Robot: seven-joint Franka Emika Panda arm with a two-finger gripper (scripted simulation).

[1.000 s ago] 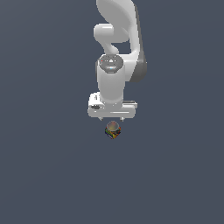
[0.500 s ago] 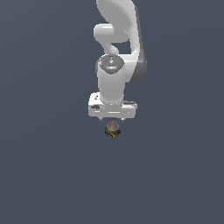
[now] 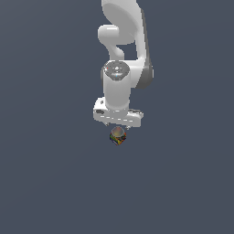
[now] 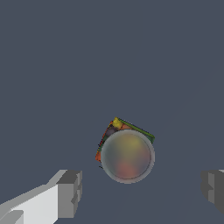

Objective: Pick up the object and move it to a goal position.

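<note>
The plain slate-grey surface fills both views, flat and unmarked.

Over it, in the exterior view, the white arm comes down from twelve o'clock at the frame's top edge, bends through a rounded elbow, and ends in a thick vertical wrist barrel capped by a shiny grey disc. Under the barrel sits the broad white flange of the hand, slightly tilted, its six o'clock edge just above the can. From this view the fingers themselves are too small and too hidden under the flange to make out.

The wrist view shows them better: two grey finger pads stand far apart — one at about seven o'clock of the can on a white finger, the other at about four o'clock, cut by the frame edge. The hand is spread wide and grips nothing; neither pad touches the can, and the gap between them is much wider than the can.

The can is small and squat, seen from nearly straight above, its pale round top blurred with soft colour. A strip of red, yellow and green label shows along its edge from nine to one o'clock. In the exterior view the can rests on the surface directly at six o'clock of the flange — close beneath it.
</note>
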